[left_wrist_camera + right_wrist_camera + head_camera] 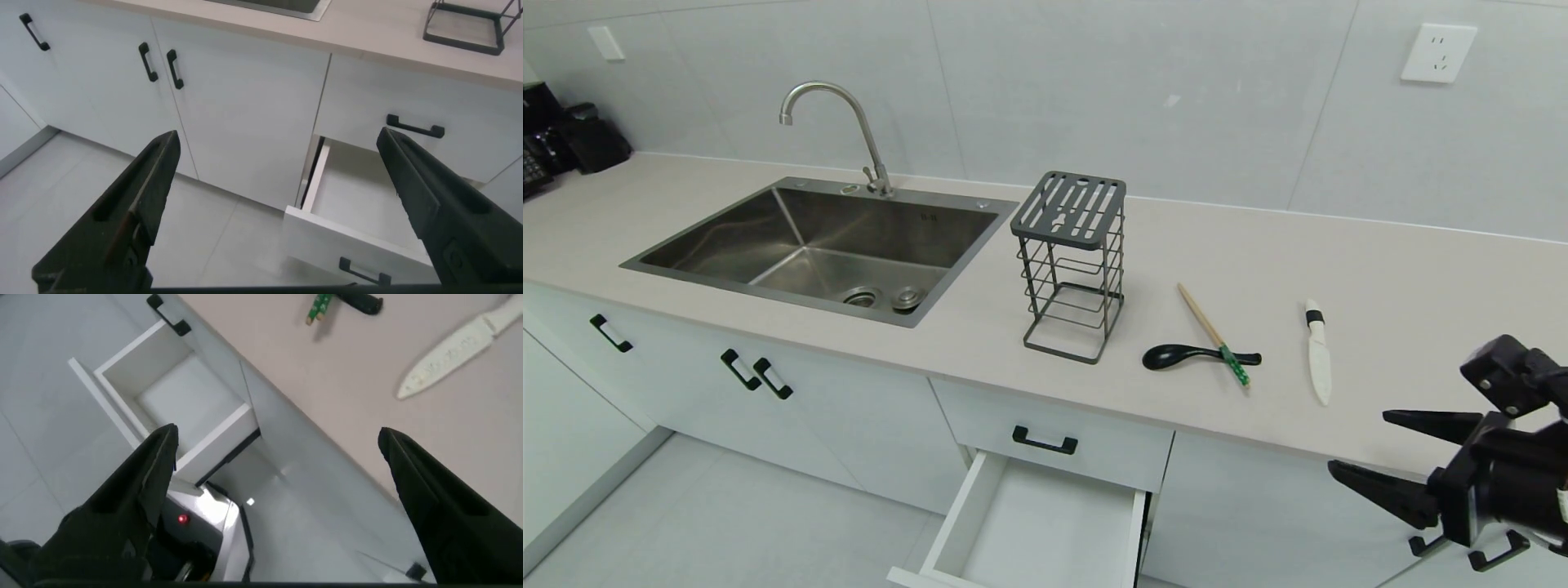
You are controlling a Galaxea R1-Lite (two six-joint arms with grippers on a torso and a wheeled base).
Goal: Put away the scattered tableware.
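A black spoon (1176, 356) lies on the counter (1380, 269), its handle crossing a wooden chopstick (1213, 333) with a green end. A white knife (1317, 349) lies to their right. My right gripper (1360, 443) hangs open and empty off the counter's front edge, below the knife. Its wrist view has the right gripper (278, 433) over the knife (453, 351), the chopstick end (319, 306) and the open drawer (180, 388). My left gripper (278, 135) is open and empty, in front of the cabinets, facing the drawer (359, 212).
A dark wire cutlery rack (1072, 261) stands left of the spoon, its base (463, 24) at the counter edge. A steel sink (817, 245) with a faucet (849, 122) is further left. The white drawer (1045, 531) stands pulled out below the rack.
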